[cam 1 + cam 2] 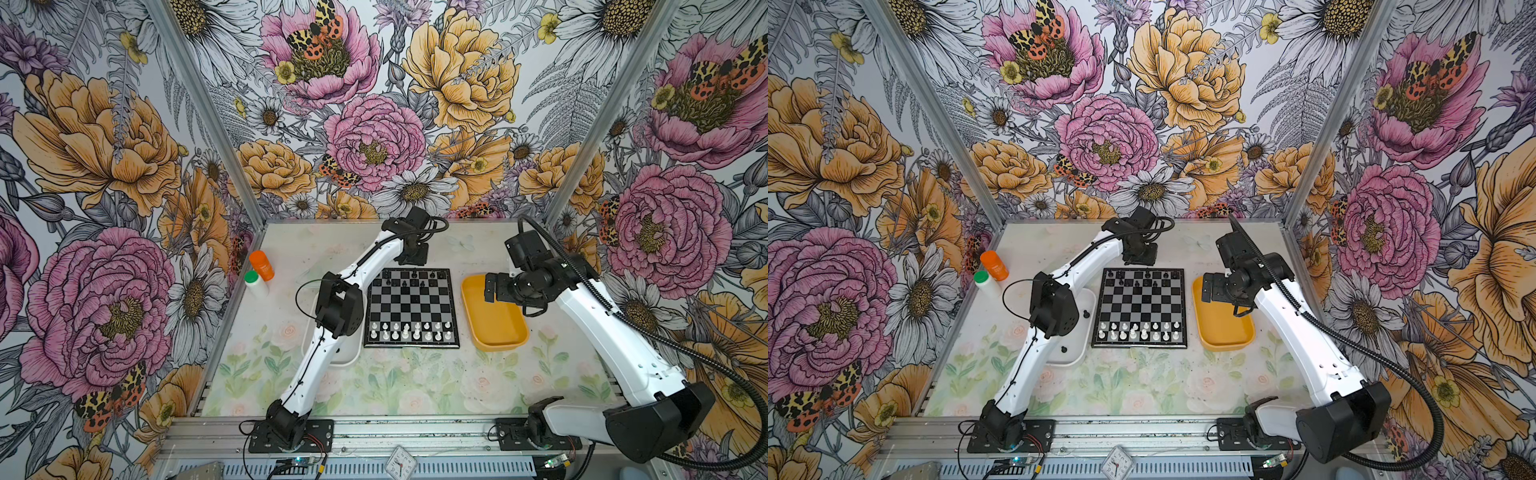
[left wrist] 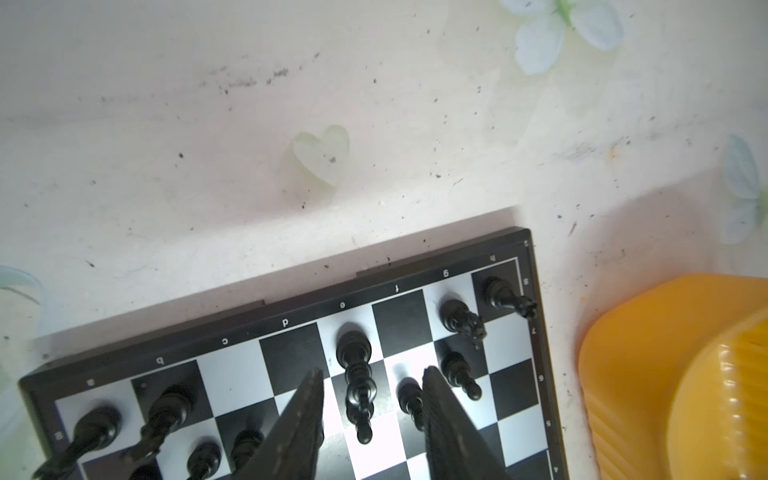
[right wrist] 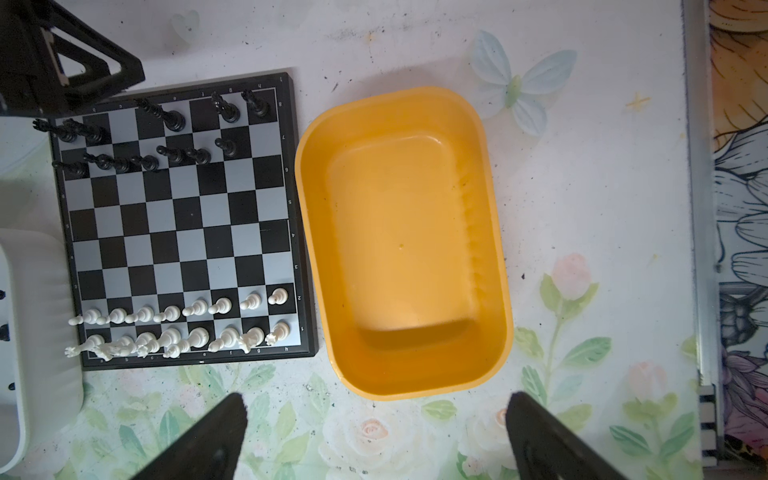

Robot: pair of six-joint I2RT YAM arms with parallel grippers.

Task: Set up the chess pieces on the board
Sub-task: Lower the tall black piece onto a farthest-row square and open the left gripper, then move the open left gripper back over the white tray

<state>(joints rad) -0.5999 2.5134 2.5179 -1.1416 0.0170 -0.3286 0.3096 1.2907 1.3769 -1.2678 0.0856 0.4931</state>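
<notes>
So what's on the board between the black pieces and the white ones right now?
Nothing: the middle ranks of the board between the black pieces and the white pieces are bare squares, clearest in the right wrist view.

In both top views the left arm point(image 1: 1054, 309) hides most of the white tray point(image 1: 1082, 334); 2 dark specks point(image 1: 1086, 313) in it, probably chessmen, are too small to name. The left wrist view cuts off the near side of the board point(image 2: 399, 320).

Black-and-silver chequered board point(image 1: 411, 305), thin black border, flat mid-table, partly set.
White pieces point(image 1: 405, 331) upright, filling both near rows; glossy black pieces point(image 1: 414, 275) upright in the two far rows, several squares bare.
</notes>
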